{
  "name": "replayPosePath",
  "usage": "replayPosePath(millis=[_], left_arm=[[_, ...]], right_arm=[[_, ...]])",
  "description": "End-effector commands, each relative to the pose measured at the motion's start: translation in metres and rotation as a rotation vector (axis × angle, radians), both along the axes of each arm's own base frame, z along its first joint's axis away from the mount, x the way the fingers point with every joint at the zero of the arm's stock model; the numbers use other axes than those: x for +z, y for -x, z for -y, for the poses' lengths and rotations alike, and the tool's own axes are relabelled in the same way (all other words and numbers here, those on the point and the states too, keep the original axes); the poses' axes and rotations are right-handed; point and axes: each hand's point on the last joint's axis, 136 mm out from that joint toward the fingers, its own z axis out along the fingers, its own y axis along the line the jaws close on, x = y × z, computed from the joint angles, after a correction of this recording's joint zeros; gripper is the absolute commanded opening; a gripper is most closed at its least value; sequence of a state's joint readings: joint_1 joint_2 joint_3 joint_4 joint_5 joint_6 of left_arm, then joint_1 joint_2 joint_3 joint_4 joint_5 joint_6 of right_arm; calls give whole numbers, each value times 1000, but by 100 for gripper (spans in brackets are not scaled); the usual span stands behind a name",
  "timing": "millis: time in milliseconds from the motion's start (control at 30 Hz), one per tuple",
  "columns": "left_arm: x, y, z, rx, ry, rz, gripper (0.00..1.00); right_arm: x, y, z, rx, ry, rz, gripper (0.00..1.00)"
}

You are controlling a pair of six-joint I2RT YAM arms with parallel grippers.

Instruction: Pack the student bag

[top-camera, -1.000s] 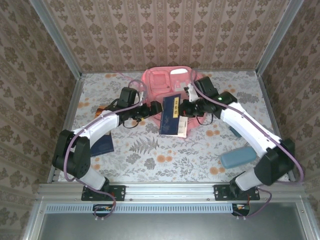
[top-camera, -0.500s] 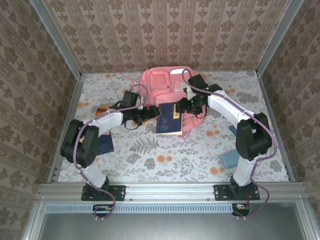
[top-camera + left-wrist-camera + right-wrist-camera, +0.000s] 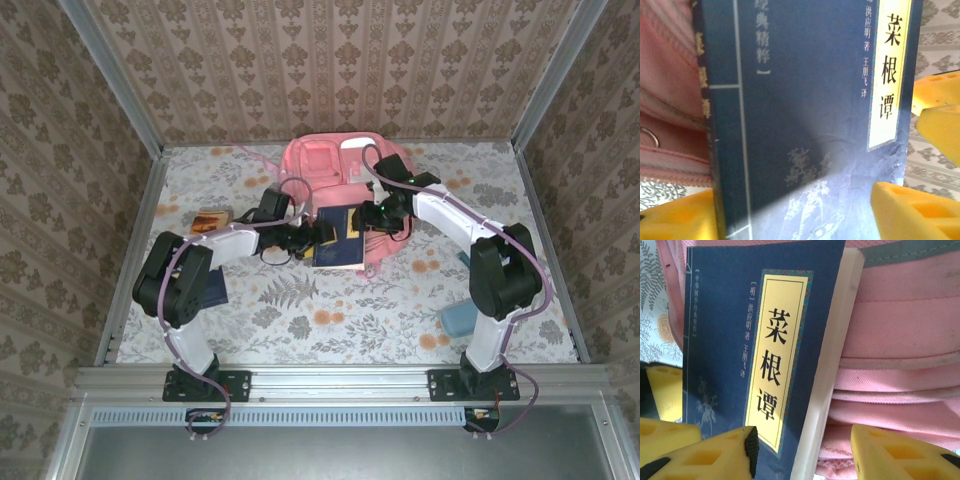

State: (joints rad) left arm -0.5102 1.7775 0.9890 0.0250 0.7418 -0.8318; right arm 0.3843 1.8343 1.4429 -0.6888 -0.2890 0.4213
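Observation:
The pink student bag (image 3: 315,160) lies at the back middle of the table, its opening toward the arms. A dark blue book (image 3: 340,240) with a yellow title label leans flat on the bag's front. My left gripper (image 3: 318,238) is at the book's left edge. In the left wrist view the book (image 3: 805,100) spans the gap of that gripper (image 3: 795,220), whose yellow fingers stand wide apart. My right gripper (image 3: 364,216) is at the book's far right corner. It (image 3: 802,450) is open, one finger over the cover (image 3: 730,340), the other over the pink bag (image 3: 900,340).
A teal pencil case (image 3: 468,318) lies at the right front, partly behind the right arm. A second dark blue book (image 3: 207,290) lies under the left arm, with an orange-brown book (image 3: 210,220) beyond it. The cage walls close in the table.
The right gripper has let go of the book and opened. The book has sunk lower against the bag. The left gripper moved right up to the book, its jaws narrowing.

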Motion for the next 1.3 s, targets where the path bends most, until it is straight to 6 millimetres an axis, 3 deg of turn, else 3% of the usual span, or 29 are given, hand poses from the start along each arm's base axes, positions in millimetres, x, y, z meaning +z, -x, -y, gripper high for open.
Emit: replayPosePath(millis=[0,167,300,433,533,733,867,1067,1267], left_arm=[[22,11,9,-35,112,5,63],[33,14,6,-19,127,19,38],[51,11,5,9,153,56,17],[80,4,4,56,194,114,10],[101,-6,2,110,215,154,9],[149,-41,-4,292,327,200,9],[166,-58,-8,398,396,199,9],[182,-69,-7,490,532,171,9],[184,-68,-3,513,580,130,9]], right_arm=[[-20,5,-6,-25,-30,-57,50],[-17,1,0,-75,-23,-33,49],[12,-1,16,-158,-38,45,56],[47,7,34,-278,-154,126,69],[66,20,32,-329,-291,148,76],[115,36,2,-374,-678,179,88],[127,38,-10,-426,-809,167,96],[128,22,-34,-506,-931,131,99],[130,-15,-45,-577,-1043,161,93]])
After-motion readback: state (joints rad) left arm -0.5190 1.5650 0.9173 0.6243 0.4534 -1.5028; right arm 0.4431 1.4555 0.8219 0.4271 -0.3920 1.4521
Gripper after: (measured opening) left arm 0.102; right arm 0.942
